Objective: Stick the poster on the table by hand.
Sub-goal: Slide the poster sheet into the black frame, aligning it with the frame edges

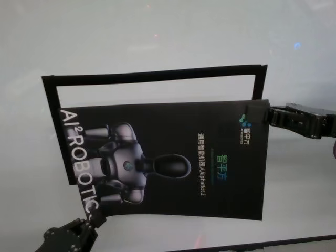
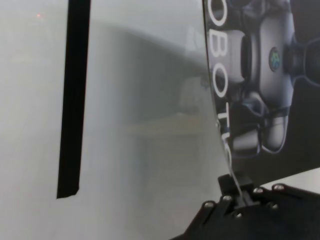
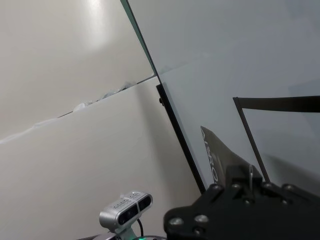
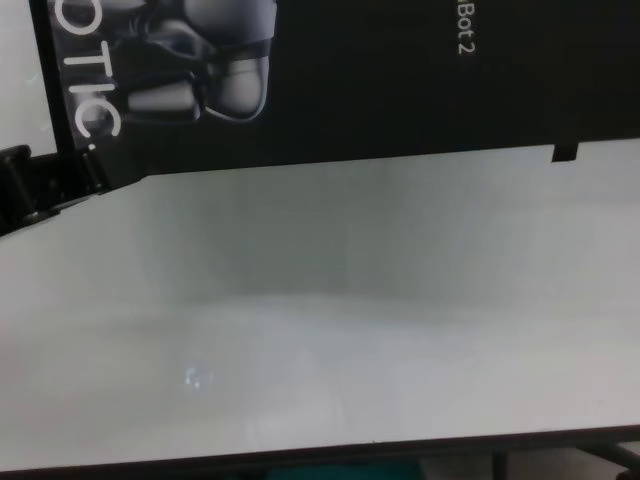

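The poster [image 1: 168, 157] is a glossy black sheet with a grey-white robot picture and white letters, held over the white table [image 1: 157, 37]. My left gripper [image 1: 93, 215] is shut on its near left corner, seen close in the left wrist view [image 2: 239, 195] and in the chest view [image 4: 92, 170]. My right gripper [image 1: 264, 113] is shut on its far right corner, also seen in the right wrist view [image 3: 250, 181]. The poster curves up off the table at the left edge [image 2: 220, 125]. Its near edge shows in the chest view [image 4: 350, 100].
Narrow black strips [image 1: 157, 72] form an open frame on the table behind and beside the poster, with a left strip [image 2: 75, 100] and a far strip [image 3: 280, 102]. The table's near dark edge [image 4: 400, 450] is close. A small camera on a stand [image 3: 125, 210] stands beyond the table's side.
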